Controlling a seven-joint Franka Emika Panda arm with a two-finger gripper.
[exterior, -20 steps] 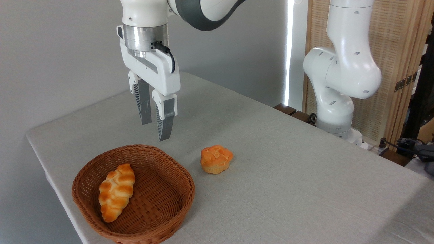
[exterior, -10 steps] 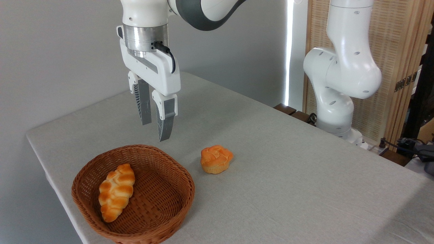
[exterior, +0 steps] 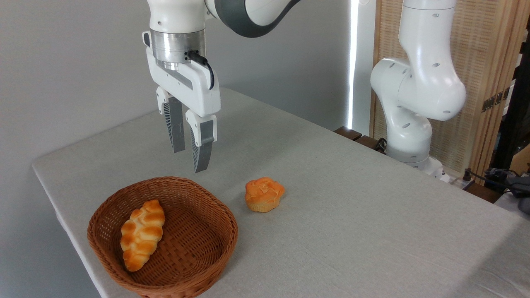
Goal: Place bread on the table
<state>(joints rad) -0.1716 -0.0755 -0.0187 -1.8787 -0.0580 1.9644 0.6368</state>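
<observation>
The gripper (exterior: 189,159), fingers fully parted and empty, hangs above the wicker basket (exterior: 209,252) holding the bread (exterior: 142,234), a probably light, soft loaf best pinched across its middle.

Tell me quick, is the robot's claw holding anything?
Gripper: fully open, holding nothing, up above the basket.

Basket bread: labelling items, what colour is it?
Golden-orange with paler creases, braided bread; seen in the fixed camera.
</observation>
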